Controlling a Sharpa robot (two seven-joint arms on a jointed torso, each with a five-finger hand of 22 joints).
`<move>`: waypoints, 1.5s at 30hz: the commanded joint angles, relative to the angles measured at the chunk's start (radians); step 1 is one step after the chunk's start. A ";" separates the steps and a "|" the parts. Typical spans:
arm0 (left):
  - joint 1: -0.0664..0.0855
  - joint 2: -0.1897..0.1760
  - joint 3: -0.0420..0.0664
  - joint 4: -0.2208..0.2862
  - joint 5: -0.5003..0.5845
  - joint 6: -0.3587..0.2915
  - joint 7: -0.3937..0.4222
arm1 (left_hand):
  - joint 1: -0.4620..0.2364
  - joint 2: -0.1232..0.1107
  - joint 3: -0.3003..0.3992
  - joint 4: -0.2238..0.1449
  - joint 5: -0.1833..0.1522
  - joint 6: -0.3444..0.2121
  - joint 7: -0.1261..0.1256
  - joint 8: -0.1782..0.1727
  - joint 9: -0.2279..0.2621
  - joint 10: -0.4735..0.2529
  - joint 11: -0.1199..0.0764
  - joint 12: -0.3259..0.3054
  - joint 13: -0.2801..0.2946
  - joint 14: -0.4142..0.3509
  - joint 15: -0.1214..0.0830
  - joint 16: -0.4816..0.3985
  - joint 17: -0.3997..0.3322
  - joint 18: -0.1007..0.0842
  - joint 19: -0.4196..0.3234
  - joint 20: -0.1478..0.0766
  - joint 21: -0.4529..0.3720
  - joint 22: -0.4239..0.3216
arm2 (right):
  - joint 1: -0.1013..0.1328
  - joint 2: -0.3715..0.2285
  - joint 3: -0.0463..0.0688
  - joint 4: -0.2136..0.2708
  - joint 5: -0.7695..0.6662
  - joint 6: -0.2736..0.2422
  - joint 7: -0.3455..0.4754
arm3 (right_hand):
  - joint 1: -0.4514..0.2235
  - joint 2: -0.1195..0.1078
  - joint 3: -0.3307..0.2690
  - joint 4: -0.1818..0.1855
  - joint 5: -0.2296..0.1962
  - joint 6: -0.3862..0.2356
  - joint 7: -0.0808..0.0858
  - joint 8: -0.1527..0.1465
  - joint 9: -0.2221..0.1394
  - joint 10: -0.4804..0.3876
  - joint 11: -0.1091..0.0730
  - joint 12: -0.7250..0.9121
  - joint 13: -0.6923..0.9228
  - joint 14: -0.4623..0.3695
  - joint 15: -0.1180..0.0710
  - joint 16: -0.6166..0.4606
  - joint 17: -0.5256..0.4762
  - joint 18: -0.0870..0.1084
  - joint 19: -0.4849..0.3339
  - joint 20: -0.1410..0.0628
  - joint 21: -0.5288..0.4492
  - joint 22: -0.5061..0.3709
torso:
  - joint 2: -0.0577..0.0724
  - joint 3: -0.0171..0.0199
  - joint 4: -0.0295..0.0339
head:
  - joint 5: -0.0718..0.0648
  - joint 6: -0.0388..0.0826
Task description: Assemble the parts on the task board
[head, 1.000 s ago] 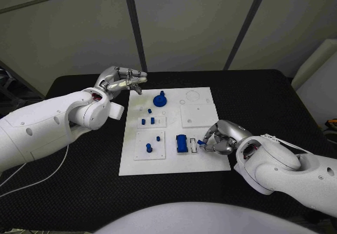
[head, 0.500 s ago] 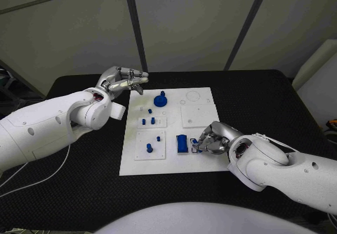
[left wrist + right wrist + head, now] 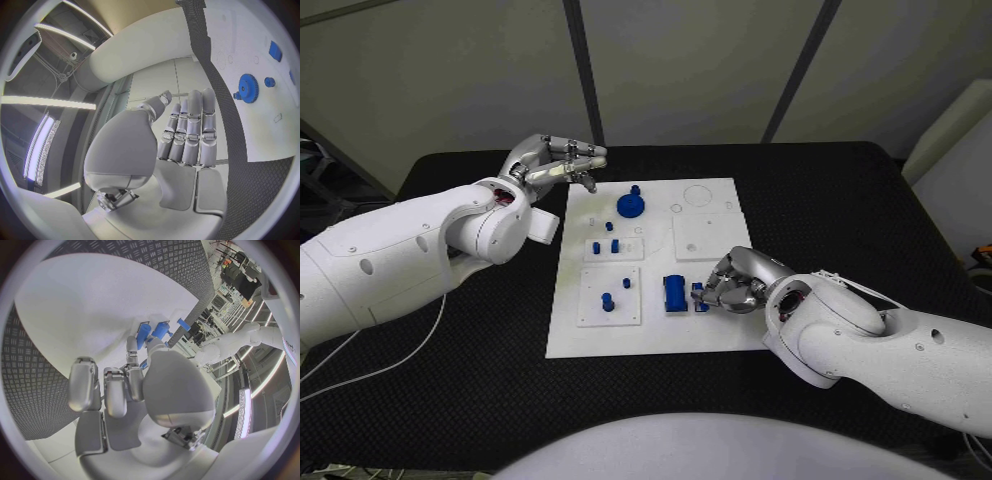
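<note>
White task board [image 3: 718,335] on black table [image 3: 848,190], right hand [image 3: 730,283] touching blue block [image 3: 674,294], left hand [image 3: 557,163] raised

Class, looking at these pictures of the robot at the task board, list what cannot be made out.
- Whether the right hand holds a small blue part: head view, its fingers cover the spot beside the blue block.
- Left hand contents: head view, nearly straight fingers; left wrist view suggests nothing.

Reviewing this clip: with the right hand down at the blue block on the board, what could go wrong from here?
1. The right hand holds a small blue piece right beside the blue block; its fingers might knock that block out of place.
2. The hand hides the spot from the head camera, so a crooked fit could go unnoticed.
3. The left hand hovers off the white board, so a push might slide the board.
</note>
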 commanded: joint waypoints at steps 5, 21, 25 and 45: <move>0.001 0.001 0.001 0.001 0.001 0.010 0.002 | 0.000 0.009 -0.005 -0.001 0.000 0.008 -0.001 0.004 0.000 -0.005 -0.001 0.004 0.000 -0.004 0.000 -0.004 -0.001 -0.017 0.001 0.004 -0.004 -0.001 | 0.000 0.005 -0.001 0.002 -0.006 0.019 0.006 | -0.032 -0.003 0.007 -0.001 -0.004 0.006 -0.001 0.004 0.002 0.019 -0.004 0.009 0.116 0.104 -0.007 0.005 0.263 -0.011 0.009 -0.001 0.004 0.011 | -0.001 0.0001 -0.0009 | 0.001 0.000; 0.001 0.002 0.001 -0.002 0.001 0.010 0.001 | 0.000 0.008 -0.005 -0.001 0.000 0.008 -0.001 0.004 0.000 -0.006 -0.001 0.005 0.000 -0.004 0.000 -0.004 -0.001 -0.017 0.001 0.004 -0.004 -0.001 | 0.000 -0.006 -0.001 0.009 -0.020 0.019 0.013 | -0.157 -0.030 -0.089 -0.003 0.072 0.000 0.002 0.021 0.017 0.019 -0.001 0.007 0.118 0.104 -0.004 0.005 0.263 -0.010 0.008 0.001 0.002 0.011 | -0.001 0.0006 -0.0018 | 0.001 -0.002; 0.001 0.001 0.001 -0.002 0.001 0.010 0.001 | 0.000 0.008 -0.005 -0.001 0.000 0.008 -0.001 0.004 0.000 -0.006 -0.001 0.005 0.000 -0.004 0.000 -0.004 -0.001 -0.017 0.001 0.004 -0.004 -0.001 | -0.001 -0.022 -0.001 0.021 -0.022 0.021 0.026 | -0.150 -0.033 -0.097 -0.007 0.061 -0.002 0.001 0.022 0.018 0.019 -0.001 0.007 0.118 0.104 -0.004 0.005 0.263 -0.010 0.007 0.001 0.001 0.010 | -0.001 0.0005 -0.0011 | 0.001 -0.002; 0.001 0.000 0.001 -0.005 0.001 0.009 0.000 | 0.000 0.008 -0.005 -0.001 0.000 0.008 -0.001 0.004 0.000 -0.006 -0.001 0.005 0.000 -0.004 0.000 -0.004 -0.001 -0.017 0.001 0.004 -0.004 -0.001 | -0.001 -0.062 -0.002 0.049 -0.024 0.032 0.067 | -0.132 -0.028 -0.160 -0.003 -0.021 -0.006 0.002 0.032 0.026 0.020 0.000 0.008 0.121 0.104 -0.004 0.005 0.263 -0.010 0.007 0.002 -0.001 0.011 | 0.000 0.0001 -0.0013 | -0.002 0.001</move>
